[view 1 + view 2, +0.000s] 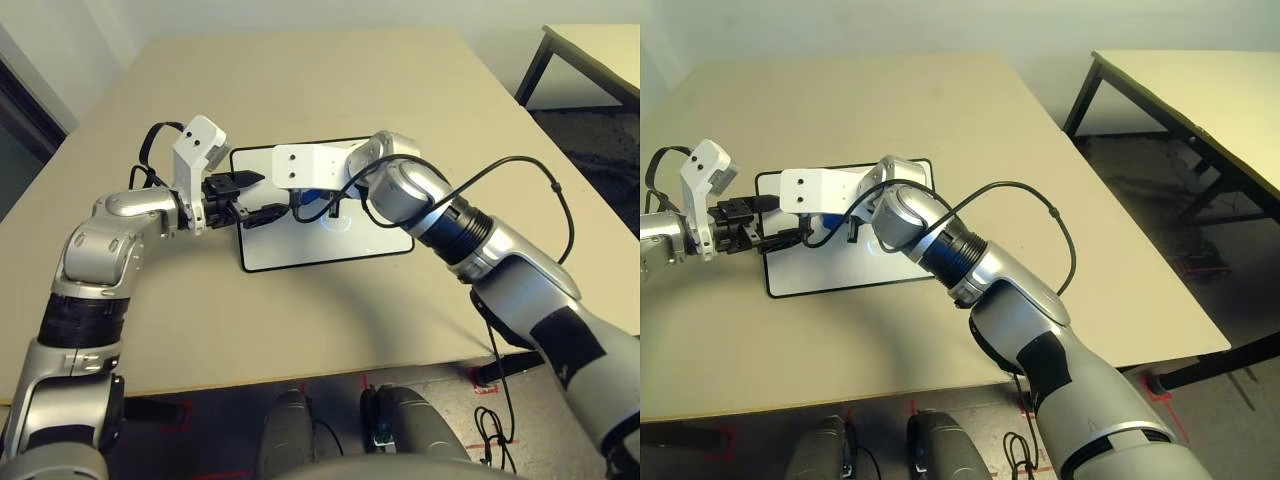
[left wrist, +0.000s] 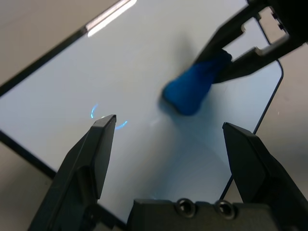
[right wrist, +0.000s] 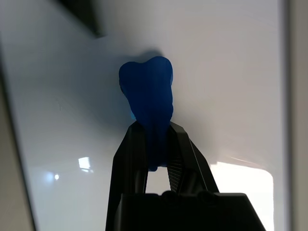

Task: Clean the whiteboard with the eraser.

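Pale tan tabletop [image 1: 330, 80] runs smooth and bare in front of you, and you have wide open surface beyond the board and out to both sides; the near edge sits closer in, just behind the arms.

Starting at your left, the left gripper [image 2: 168, 139] hangs at the whiteboard's left short edge with its two black fingers spread wide and nothing between them. From its wrist view you look down over the board's glossy face, with the thin black frame cutting a rounded corner on the right side. A small broken ring of blue glare or ink, which one is hard to tell, sits on the white surface beside one fingertip.

The whiteboard [image 1: 300, 250] lies flat near the table's middle, a white rectangle with a slim dark rim, its long side running left to right. Its front strip is uncovered; the rear part is crossed by your forearm and the white wrist housing.

Next comes the eraser [image 3: 147, 103], a soft-looking bright blue lump, rounded and slightly lobed at its free end. The right gripper [image 3: 153, 144] has its fingers pinched tight on the eraser's near end, and the free end is pressed to, or just above, the board near its middle, casting a close shadow.

To your far right a second table [image 1: 1200, 100] on dark legs stands well apart across the floor.
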